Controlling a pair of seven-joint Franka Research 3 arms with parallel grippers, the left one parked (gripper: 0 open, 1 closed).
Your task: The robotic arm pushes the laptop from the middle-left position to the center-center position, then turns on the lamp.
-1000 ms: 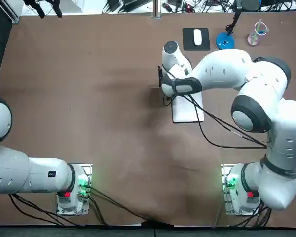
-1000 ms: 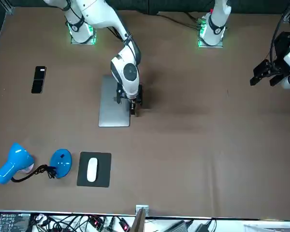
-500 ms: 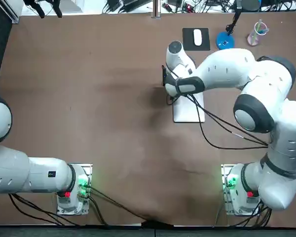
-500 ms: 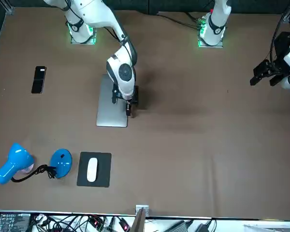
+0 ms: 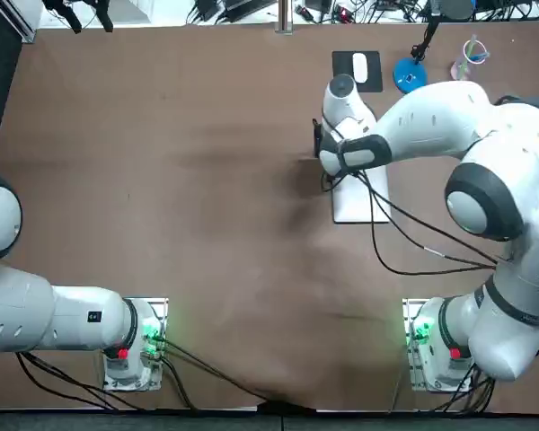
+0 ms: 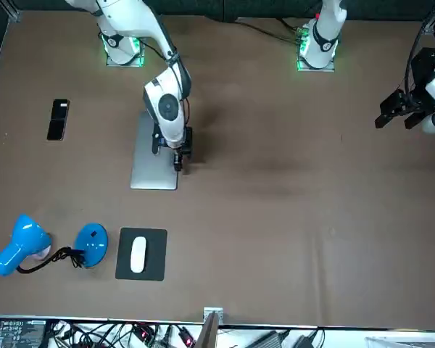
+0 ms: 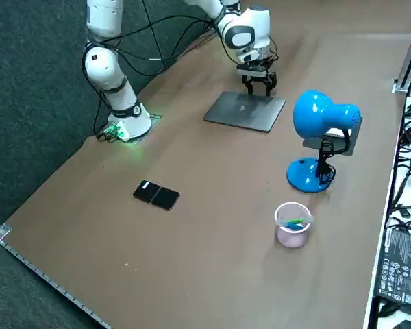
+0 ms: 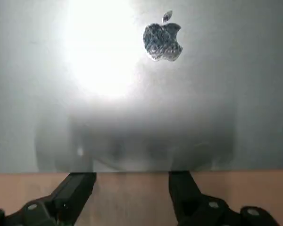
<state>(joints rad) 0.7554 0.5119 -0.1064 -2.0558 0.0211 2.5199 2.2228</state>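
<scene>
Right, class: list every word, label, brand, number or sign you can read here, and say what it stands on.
Apple logo, no letters: on the laptop lid, at whose edge the open right gripper stands.
Small label on the parked left arm: too small to read.
Nothing else readable.

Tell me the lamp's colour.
Bright blue, head and base; the right side view shows the lamp best. The right gripper, open, is at the laptop's edge.

From overhead, mostly hidden under the right arm: laptop (image 5: 361, 203), only its near end showing. Hidden there too: right gripper (image 7: 259, 88), fingers apart at the laptop's left edge. At the wrist, laptop cropped on three sides. Too small to tell: lamp (image 7: 320, 137) switch.
</scene>
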